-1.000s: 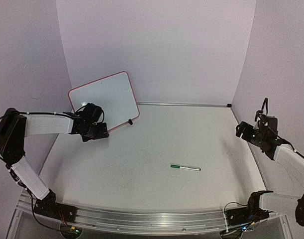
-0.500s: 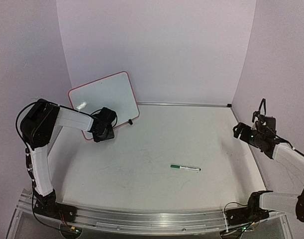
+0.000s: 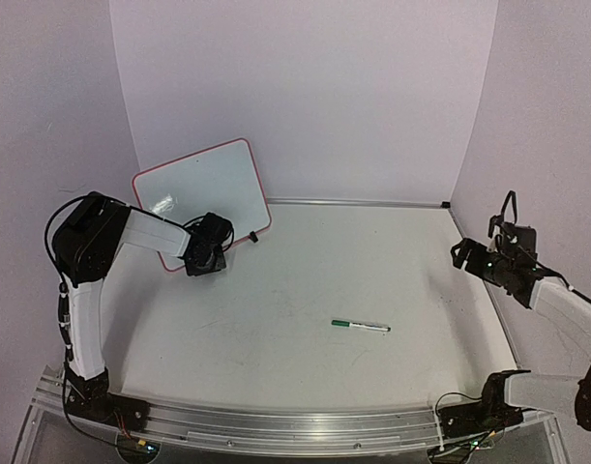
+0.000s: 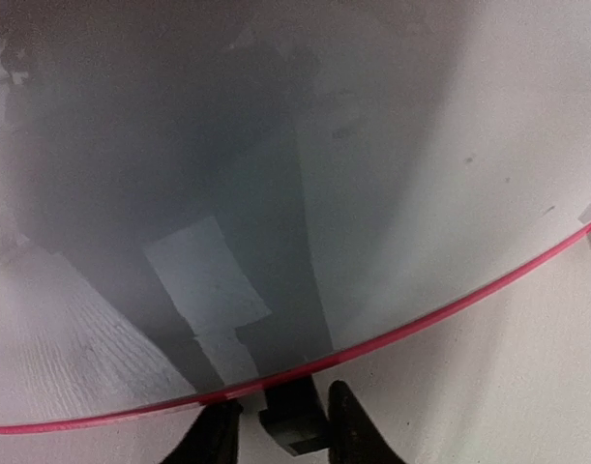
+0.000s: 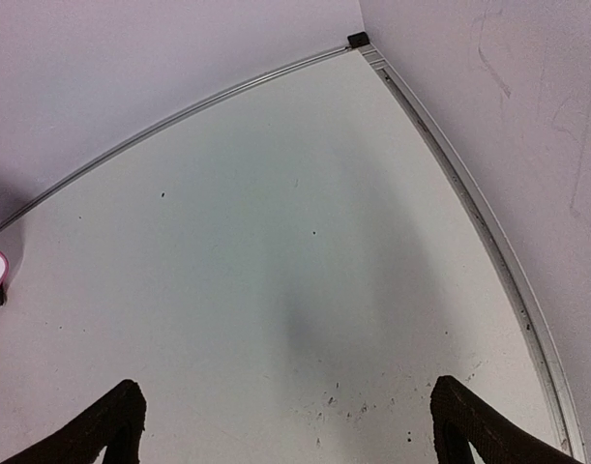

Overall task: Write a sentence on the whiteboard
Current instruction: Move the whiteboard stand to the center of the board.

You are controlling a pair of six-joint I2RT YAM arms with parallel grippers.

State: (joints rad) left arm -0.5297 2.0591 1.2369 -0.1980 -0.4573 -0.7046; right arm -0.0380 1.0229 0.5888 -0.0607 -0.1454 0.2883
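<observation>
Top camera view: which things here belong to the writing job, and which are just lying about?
Belong: whiteboard; green marker on the table; left tool, jaws flanking the board's black clip foot.
Not needed now: right tool, open and holding nothing; metal strip along the table's back edge.

This is a robotics lab cell. A flat matte white bench (image 3: 305, 290) is boxed in on three sides by plain pale lilac backdrop panels (image 3: 305, 87), a thin metal strip (image 3: 353, 202) running along the far seam. A black-and-white jointed left arm (image 3: 145, 230) and its twin right arm (image 3: 561, 307) are bolted to a ribbed aluminium rail (image 3: 276, 425) at the near edge.
</observation>
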